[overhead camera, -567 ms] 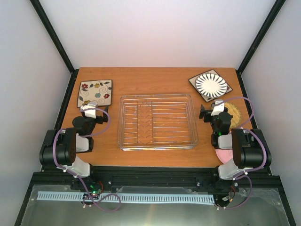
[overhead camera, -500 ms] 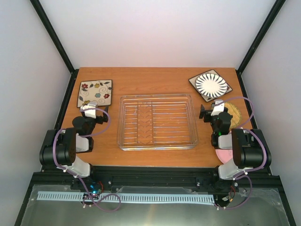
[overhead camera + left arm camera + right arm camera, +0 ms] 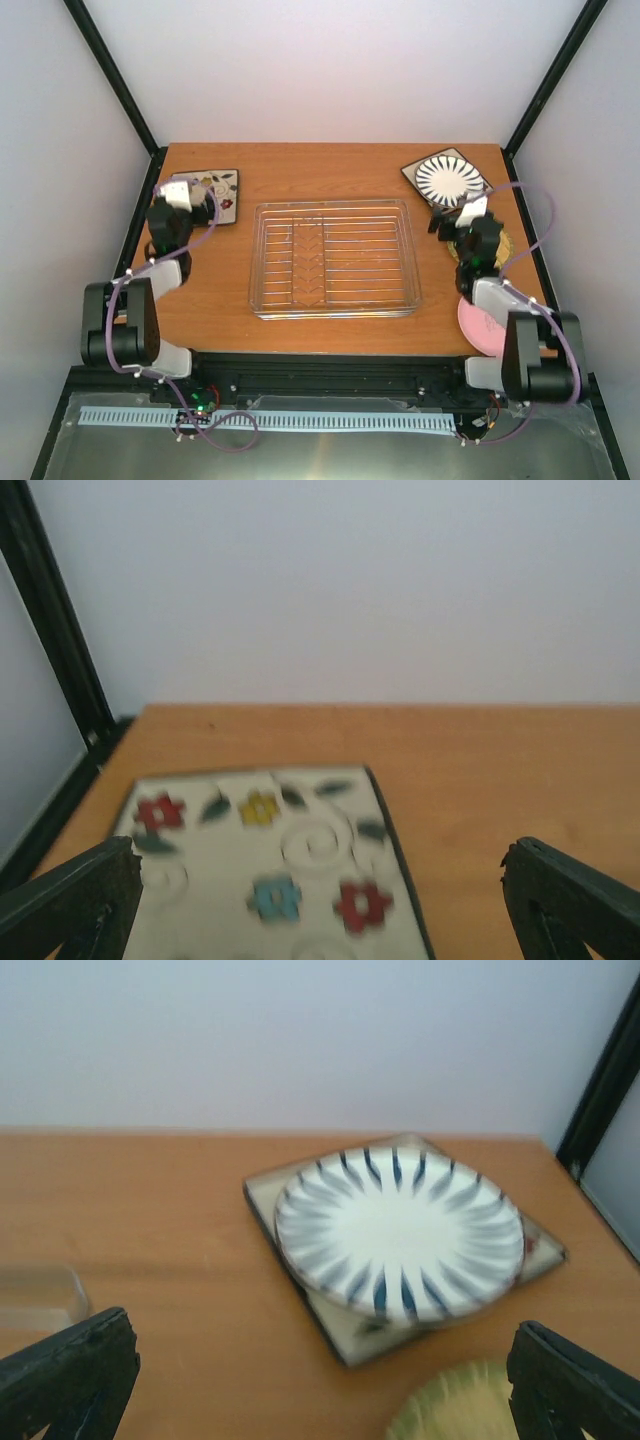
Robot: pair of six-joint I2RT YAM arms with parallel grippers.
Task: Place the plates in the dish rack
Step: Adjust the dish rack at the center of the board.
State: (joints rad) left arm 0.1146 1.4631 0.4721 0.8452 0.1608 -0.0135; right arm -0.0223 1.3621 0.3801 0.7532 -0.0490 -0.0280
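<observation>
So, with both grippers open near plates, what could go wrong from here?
The floral plate lies flat near the left edge of the table; the open left gripper could slide it instead of catching its rim. The tan plate sits close beside the striped plate, so the open right gripper might bump it.

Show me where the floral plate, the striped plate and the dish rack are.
floral plate (image 3: 275, 865): left wrist view, on its white face among the flowers.
striped plate (image 3: 400, 1232): right wrist view, on its plain white centre.
dish rack (image 3: 365, 262): top external view, on the right half of its wire floor.
</observation>
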